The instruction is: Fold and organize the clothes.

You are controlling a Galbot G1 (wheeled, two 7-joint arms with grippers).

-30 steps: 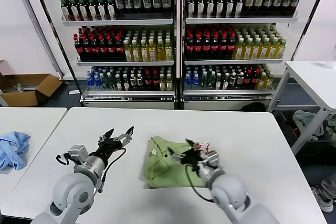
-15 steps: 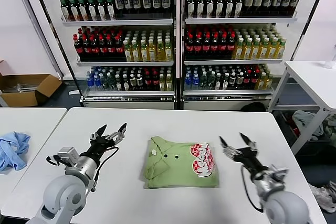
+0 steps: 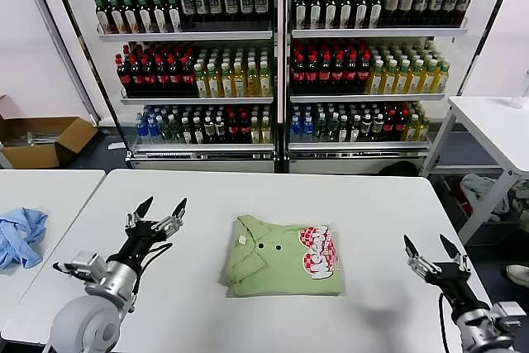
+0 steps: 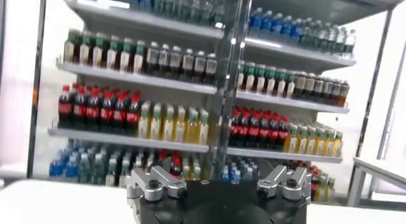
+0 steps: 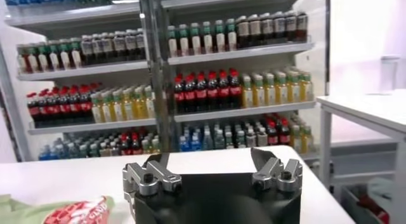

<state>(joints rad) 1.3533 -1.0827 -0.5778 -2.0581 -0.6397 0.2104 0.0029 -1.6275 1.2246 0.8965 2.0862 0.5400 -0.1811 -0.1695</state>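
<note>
The light green polo shirt (image 3: 285, 257) lies folded into a neat rectangle on the white table (image 3: 273, 192), a little nearer the robot's edge than the middle, with its collar and two small dark buttons toward the robot's left and the red-and-white checkered logo (image 3: 318, 252) facing up at its right end. The left gripper (image 3: 158, 212) hangs above the table well to the left of the shirt, its fingers spread apart and holding nothing. The right gripper (image 3: 431, 254) sits well to the right of the shirt, near the table's right edge, its two fingers likewise splayed and empty; from its wrist camera a corner of the shirt (image 5: 60, 211) with the logo shows low down beside the gripper (image 5: 212, 171). The left wrist camera looks over its own released fingers (image 4: 222, 181) toward the drinks shelves (image 3: 277, 64) standing behind the table, beyond the shirt. Further left of the shirt, on a separate table (image 3: 41, 196), lies a crumpled light blue cloth (image 3: 21, 236), and behind that an open cardboard box (image 3: 45, 140) rests on the floor.
</note>
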